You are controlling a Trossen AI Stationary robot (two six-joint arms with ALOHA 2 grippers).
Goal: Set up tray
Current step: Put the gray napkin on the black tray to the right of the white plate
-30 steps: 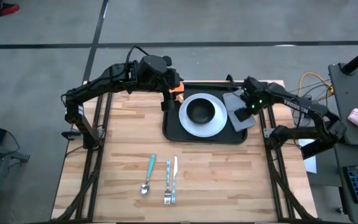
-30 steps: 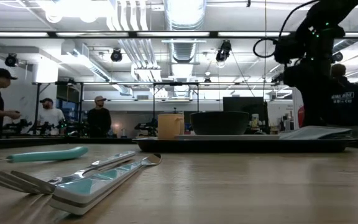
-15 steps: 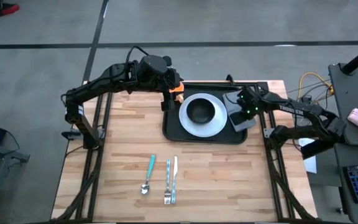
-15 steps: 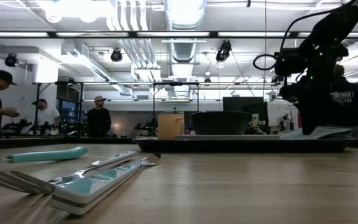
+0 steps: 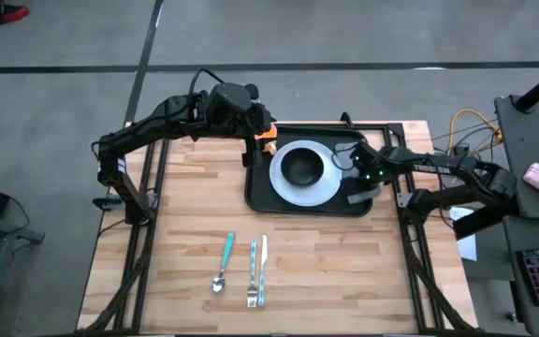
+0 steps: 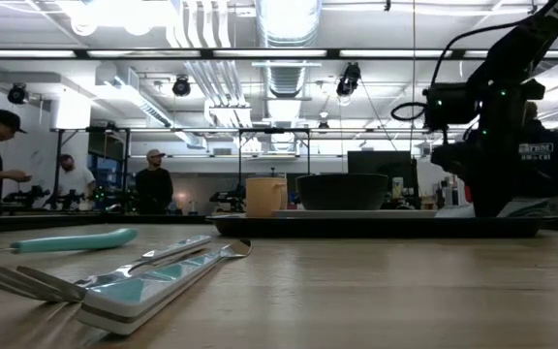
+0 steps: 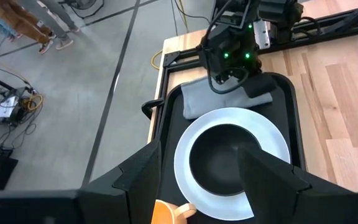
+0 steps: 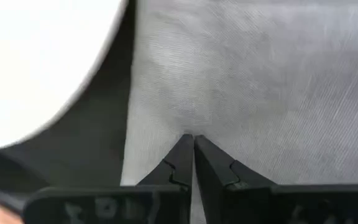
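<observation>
Desk [image 5: 298,253] of pale wood carries everything; tray [image 5: 260,201] sits at its far edge, about mid-width, long axis running left-right between the two arms.

Tray holds a white plate [image 5: 321,192] w/ a black bowl [image 5: 301,168] on it, an orange cup [image 5: 268,137] at the far-left corner, and a grey napkin [image 7: 194,102] at the right end, just beside the plate.

Right hand [image 8: 193,158] is down on that napkin, fingers together; in the right wrist view the tips meet against the grey cloth, prob. pinching a fold of it, though a clear bite on the fabric can't be confirmed. Napkin lies directly under this hand, plate rim just to one side, but the cloth lies clear of that rim and can shift away from it freely.

Left hand [image 7: 197,171] hangs over the tray's left end near the cup, fingers apart, holding nothing; left wrist view looks down past them onto plate and bowl.

Off the tray, near the front of the desk: spoon w/ teal handle [image 5: 225,257], fork [image 5: 252,273], knife [image 5: 263,267], side by side, well apart from the tray. Judging by position, left arm is nearer these.

Ppl stand in the room behind, away from the desk.
</observation>
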